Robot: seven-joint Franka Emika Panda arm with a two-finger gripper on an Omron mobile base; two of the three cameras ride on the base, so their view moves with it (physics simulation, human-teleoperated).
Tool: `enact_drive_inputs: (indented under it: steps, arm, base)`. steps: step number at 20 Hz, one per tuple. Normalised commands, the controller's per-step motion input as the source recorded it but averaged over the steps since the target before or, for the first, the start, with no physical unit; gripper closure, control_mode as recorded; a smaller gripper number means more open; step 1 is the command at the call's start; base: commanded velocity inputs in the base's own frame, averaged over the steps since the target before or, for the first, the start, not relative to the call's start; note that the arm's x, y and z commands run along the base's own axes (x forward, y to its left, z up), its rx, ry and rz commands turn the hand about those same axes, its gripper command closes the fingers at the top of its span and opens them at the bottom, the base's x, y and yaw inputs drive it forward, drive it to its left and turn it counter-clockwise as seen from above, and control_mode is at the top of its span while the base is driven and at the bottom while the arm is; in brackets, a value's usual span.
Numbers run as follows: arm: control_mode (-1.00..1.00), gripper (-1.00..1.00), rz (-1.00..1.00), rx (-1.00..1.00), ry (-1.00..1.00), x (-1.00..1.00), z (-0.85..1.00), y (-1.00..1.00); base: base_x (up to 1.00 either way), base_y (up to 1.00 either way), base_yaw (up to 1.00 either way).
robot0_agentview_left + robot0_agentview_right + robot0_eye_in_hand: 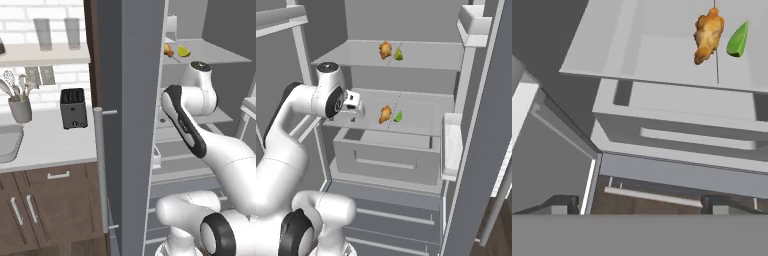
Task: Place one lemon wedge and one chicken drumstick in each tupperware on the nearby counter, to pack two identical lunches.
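The arm reaches into the open fridge (406, 150), so the step in hand looks like the first fetch: nothing is carried yet. The gripper (358, 111) hangs at the left end of the middle shelf (421, 112), jaws spread wide and empty; in the hand view its tips (714, 204) frame bare space above the drawer (388, 160).

One drumstick (385, 114) lies on the middle shelf with a lemon wedge (398, 117) just beside it on the right. A second drumstick (385, 50) and second wedge (399, 55) sit in the same order on the top shelf (356, 55). The gripper is nearest the lower pair, near but apart from that drumstick.

The bench (50, 140) lies to the left of the fridge, carrying a toaster (73, 108) and a utensil pot (20, 109).

Next, I judge, the hand must move right along the shelf, come over the lower drumstick, and close across its narrow width without nudging the wedge. Then it must back out past the door (132, 125).
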Motion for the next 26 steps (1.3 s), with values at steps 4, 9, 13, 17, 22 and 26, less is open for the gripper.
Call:
enact_drive_inputs:
  steps: [4, 9, 13, 17, 22, 26]
  arm:
    - [-1.00, -1.00, -0.01, 0.00, -0.12, 0.00, -0.26, -0.23]
    - [-1.00, -1.00, -0.05, 0.00, -0.05, 0.00, -0.16, -0.44]
    - [-1.00, -1.00, -0.09, 0.00, 0.00, 0.00, -0.06, -0.63]
    - [-1.00, -1.00, -0.14, 0.02, 0.00, 0.36, -0.16, -0.37]
    - [-1.00, -1.00, -0.12, 0.04, 0.00, 0.74, -0.23, -0.07]
    - [-1.00, -1.00, -0.03, 0.05, 0.00, 0.76, -0.10, 0.00]
  base:
    - [0.00, 0.00, 0.00]
    - [0.00, 0.00, 0.00]
    - [0.00, 0.00, 0.00]
    - [0.00, 0.00, 0.00]
    - [0.00, 0.00, 0.00]
    - [0.00, 0.00, 0.00]
